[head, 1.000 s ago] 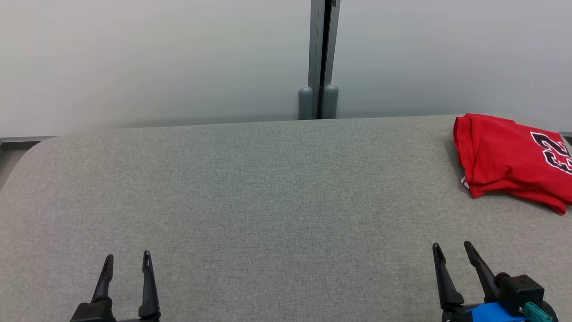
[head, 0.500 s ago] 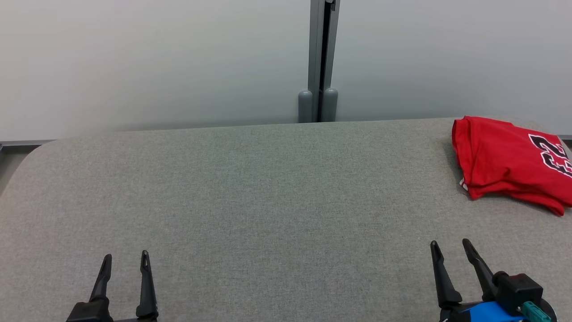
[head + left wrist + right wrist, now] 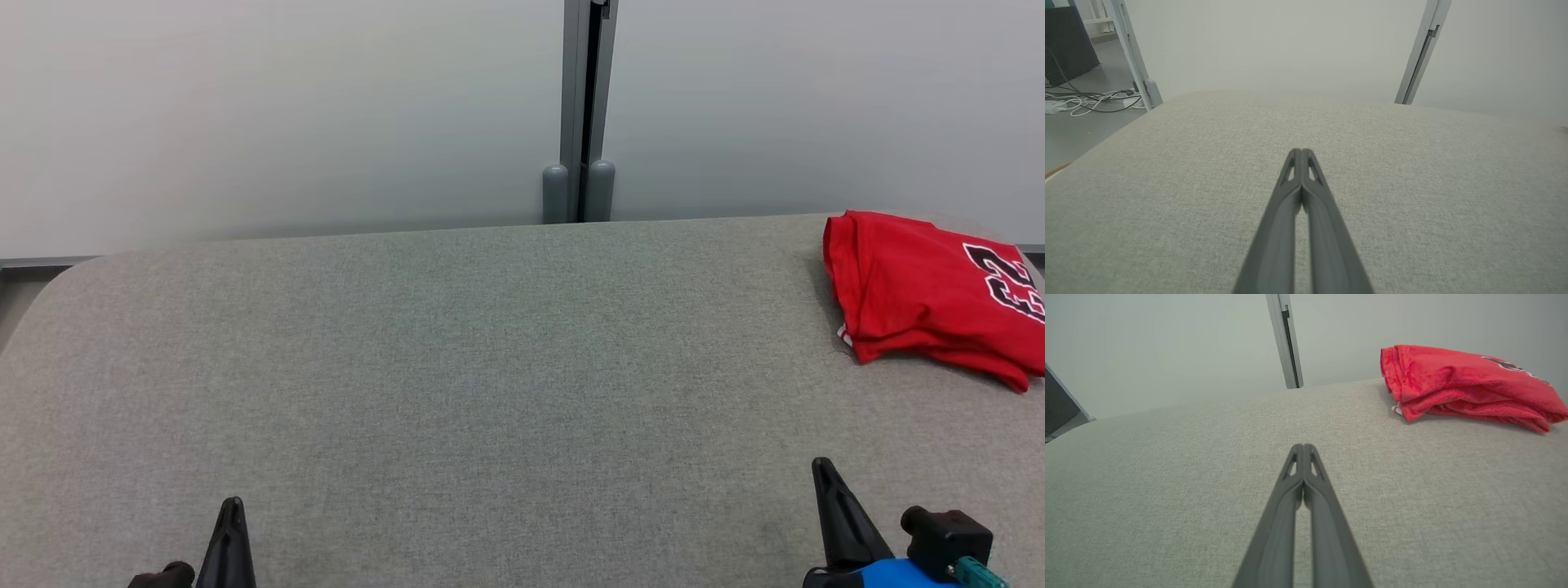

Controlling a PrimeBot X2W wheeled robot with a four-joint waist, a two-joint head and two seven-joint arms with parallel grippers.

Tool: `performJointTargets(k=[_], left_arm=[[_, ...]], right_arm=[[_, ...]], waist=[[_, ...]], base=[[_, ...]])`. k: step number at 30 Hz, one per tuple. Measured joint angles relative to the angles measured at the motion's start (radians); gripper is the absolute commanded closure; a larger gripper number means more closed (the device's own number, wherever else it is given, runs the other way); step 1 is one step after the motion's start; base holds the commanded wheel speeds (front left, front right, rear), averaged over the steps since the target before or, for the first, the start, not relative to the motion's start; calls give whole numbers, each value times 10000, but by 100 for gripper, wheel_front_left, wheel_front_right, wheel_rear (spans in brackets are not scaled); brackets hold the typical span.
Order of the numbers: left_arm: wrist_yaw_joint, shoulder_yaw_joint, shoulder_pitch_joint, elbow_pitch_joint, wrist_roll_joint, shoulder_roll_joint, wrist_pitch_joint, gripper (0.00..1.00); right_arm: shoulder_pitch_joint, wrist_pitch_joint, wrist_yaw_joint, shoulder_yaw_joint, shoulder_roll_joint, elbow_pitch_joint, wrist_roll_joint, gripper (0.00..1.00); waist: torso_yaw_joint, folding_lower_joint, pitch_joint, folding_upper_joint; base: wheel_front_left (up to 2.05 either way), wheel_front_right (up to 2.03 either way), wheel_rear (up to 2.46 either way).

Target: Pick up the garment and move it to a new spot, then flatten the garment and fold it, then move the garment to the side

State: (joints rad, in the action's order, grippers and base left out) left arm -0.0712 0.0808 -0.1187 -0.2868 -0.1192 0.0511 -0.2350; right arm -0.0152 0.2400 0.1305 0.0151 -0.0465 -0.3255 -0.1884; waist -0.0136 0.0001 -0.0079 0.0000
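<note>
**Item 1. Garment** (image 3: pixel 922 294): a red jersey with black, white-edged numerals. It lies as a loose folded bundle at about 2 o'clock on the table, near the far right corner, and runs off the head view's right edge. Nothing grips it. We judge it folded and parked at the side, as the task's last step asks.

**Item 2. Table** (image 3: pixel 490 367): it has a grey woven cover and a rounded corner at 10 o'clock. It bears the garment.

**Item 3. Left gripper** (image 3: pixel 231 523): it sits at 7 o'clock, low in the head view. Its fingers are pressed together tip to tip, clenched on nothing. In its wrist view it points to 12 o'clock, low over the cloth. We cannot tell whether it touches the cloth.

**Item 4. Right gripper** (image 3: pixel 824 482): it sits at 5 o'clock, likewise clenched and carrying nothing, with a blue fitting (image 3: pixel 890 572) at its wrist. In its wrist view the garment sits at about 1 o'clock from the tips, well apart.

**Item 5. Backdrop**: pale wall panels meet at a grey post (image 3: pixel 584 106) at 12 o'clock. The left wrist view shows cables (image 3: pixel 1086 104) on the floor at 10 o'clock.

**Remarks**: we read the matched, closed pose at the near edge as a rest position. It keeps the fingers clear of the bundle so that no fold is snagged. The task looks at or near its end. We cannot tell whether the garment overhangs the table's right edge.
</note>
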Motion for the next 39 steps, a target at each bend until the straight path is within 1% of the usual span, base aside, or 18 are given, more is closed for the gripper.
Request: performJointTargets(k=[18, 39], left_arm=[[-121, 23, 416, 105, -3498, -2, 767, 100], [-240, 73, 866, 198, -6746, 0, 1544, 100]], right_arm=[[98, -807, 0, 222, 2, 161, -3310, 100], [355, -1582, 0, 433, 2, 320, -6412, 100]], waist=[[19, 0, 17, 2], [43, 0, 36, 2]], base=[[0, 0, 0], [0, 0, 0]])
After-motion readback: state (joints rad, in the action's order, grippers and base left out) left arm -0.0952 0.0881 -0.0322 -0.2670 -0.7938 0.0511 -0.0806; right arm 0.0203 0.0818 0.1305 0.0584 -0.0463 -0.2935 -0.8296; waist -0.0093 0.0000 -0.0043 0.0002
